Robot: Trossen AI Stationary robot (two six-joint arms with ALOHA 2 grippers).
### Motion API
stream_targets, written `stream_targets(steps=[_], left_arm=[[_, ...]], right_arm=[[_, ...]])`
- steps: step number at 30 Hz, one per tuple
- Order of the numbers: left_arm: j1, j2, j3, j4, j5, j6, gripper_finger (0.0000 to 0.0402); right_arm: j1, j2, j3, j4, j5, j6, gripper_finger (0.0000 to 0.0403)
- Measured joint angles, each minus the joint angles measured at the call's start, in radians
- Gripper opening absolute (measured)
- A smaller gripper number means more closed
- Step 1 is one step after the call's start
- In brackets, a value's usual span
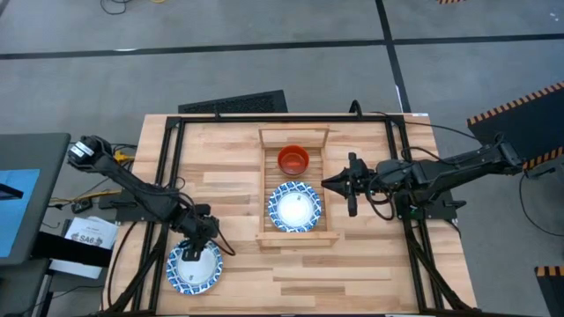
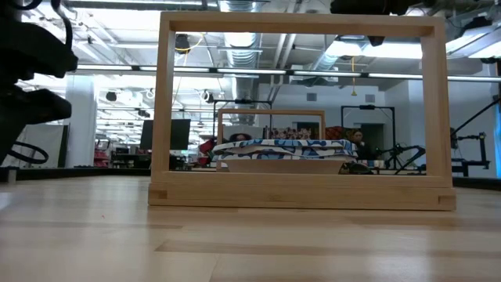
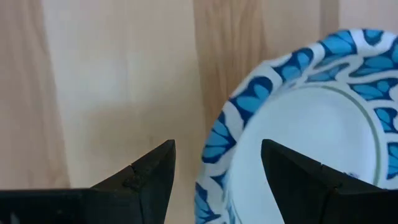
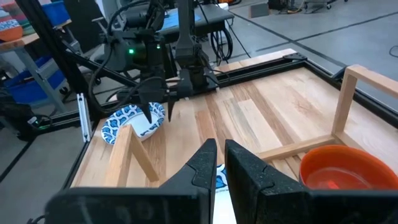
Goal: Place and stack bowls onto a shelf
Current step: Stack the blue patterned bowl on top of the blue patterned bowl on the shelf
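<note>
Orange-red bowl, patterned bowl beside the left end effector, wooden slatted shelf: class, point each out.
Small plain orange-red bowl (image 1: 293,158), high view, inner floor.
Wide white bowl with blue patterned rim (image 1: 196,269), high view, white centre.
Light-wood slatted shelf (image 1: 294,133), high view, far end rail.

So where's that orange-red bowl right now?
In the high view the orange-red bowl sits at the shelf's far end, just beyond a blue-rimmed white bowl on the same shelf.
</note>
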Motion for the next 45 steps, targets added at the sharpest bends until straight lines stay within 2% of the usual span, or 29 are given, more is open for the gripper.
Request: stream_targets(steps=[10, 13, 15, 18, 21, 22, 26, 33, 35, 39, 45], left_arm=[[0.0, 0.1, 0.0, 0.091, 0.028, 0.011, 0.022], [0.0, 0.144, 0.002, 0.091, 0.041, 0.005, 0.0203], [0.0, 0.167, 0.007, 0.088, 0.04, 0.002, 0.0176], [0.003, 0.188, 0.028, 0.093, 0.067, -0.007, 0.0114], [0.023, 0.186, 0.055, 0.094, 0.166, -0.008, 0.0033], [0.033, 0.182, 0.064, 0.095, 0.201, -0.014, 0.0018], [0.062, 0.13, 0.099, 0.065, 0.263, -0.027, 0.0005], [0.171, -0.085, 0.254, -0.201, 0.263, -0.036, 0.0001], [0.212, -0.148, 0.321, -0.278, 0.242, -0.044, 0.0001], [0.305, -0.218, 0.479, -0.368, 0.094, -0.086, 0.0], [0.465, -0.149, 0.623, -0.369, -0.046, -0.021, 0.0]], right_arm=[[0.0, 0.0, 0.0, -0.007, 0.0, 0.0, 0.0059], [0.0, 0.0, 0.0, -0.008, 0.0, 0.0, 0.0059], [0.0, 0.0, 0.0, -0.011, 0.0, 0.0, 0.0059], [0.0, 0.0, 0.0, -0.011, 0.0, 0.0, 0.0059], [0.0, 0.0, 0.0, -0.012, 0.0, 0.0, 0.0059], [0.0, 0.0, 0.0, -0.012, 0.0, 0.0, 0.0059], [0.0, 0.0, 0.0, -0.012, 0.0, 0.0, 0.0059], [0.0, 0.0, 0.0, -0.019, 0.0, -0.001, 0.0059], [0.0, 0.0, 0.0, -0.019, 0.0, -0.002, 0.0059], [-0.001, 0.0, 0.0, -0.019, 0.0, -0.002, 0.0059], [-0.001, 0.0, 0.0, 0.003, 0.0, -0.002, 0.0059]])
